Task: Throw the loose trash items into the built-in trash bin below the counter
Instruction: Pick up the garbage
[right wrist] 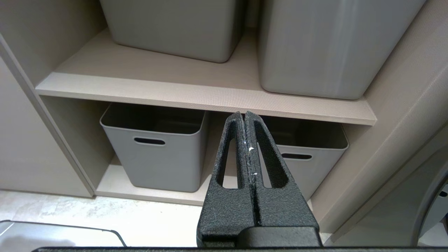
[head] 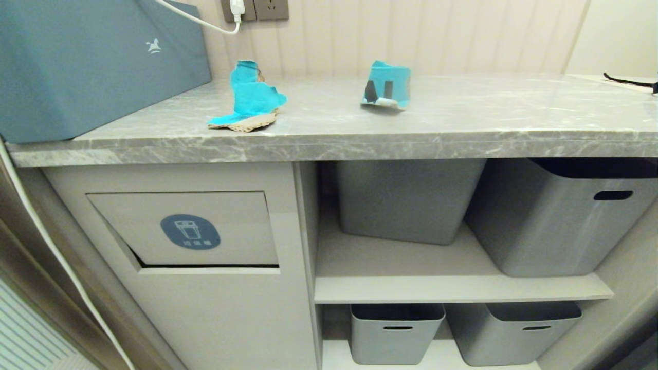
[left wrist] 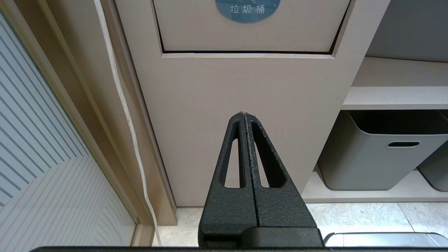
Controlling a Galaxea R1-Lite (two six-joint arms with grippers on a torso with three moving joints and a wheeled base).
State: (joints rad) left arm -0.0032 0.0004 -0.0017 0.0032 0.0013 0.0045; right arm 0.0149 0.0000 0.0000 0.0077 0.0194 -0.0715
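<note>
We list two torn turquoise cardboard pieces on the grey marble desk [head: 462, 118]: left piece [head: 249, 100], brown ragged edge; right piece [head: 387, 86], dark markings. Trash bin flap [head: 190, 228], beige with blue oval sticker, below the desk. Left end effector [left wrist: 244, 115] and right end effector [right wrist: 244, 114] clenched, empty, low before the cabinet, well apart from both pieces.

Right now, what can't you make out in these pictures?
- Inside of the built-in trash bin: head view, hidden behind its flap.
- Dark markings on the right trash piece: head view, too small to read.
- Black item at the counter far right: cut off by the edge.
</note>
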